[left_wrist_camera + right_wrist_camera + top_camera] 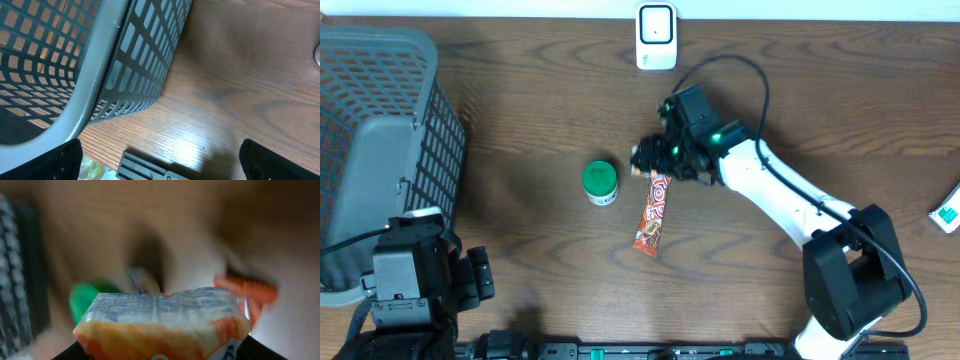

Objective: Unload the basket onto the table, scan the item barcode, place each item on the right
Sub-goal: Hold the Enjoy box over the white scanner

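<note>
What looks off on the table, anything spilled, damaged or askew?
Nothing spilled or damaged. The orange snack packet lies flat at a slight slant, with the right gripper over its far end; the green-lidded jar stands upright beside it. The right wrist view is blurred, but shows another packet in the grip.

Lettering on the orange wrapper point(653, 212) cannot be read in full.

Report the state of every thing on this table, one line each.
Snack packet: lying flat, not lifted.
Jar: upright, green lid on.
Basket: upright at the left edge.
Scanner: standing at the far edge, untouched.
Left gripper: open, empty.
Right gripper: fingers holding another packet, above the table.
</note>
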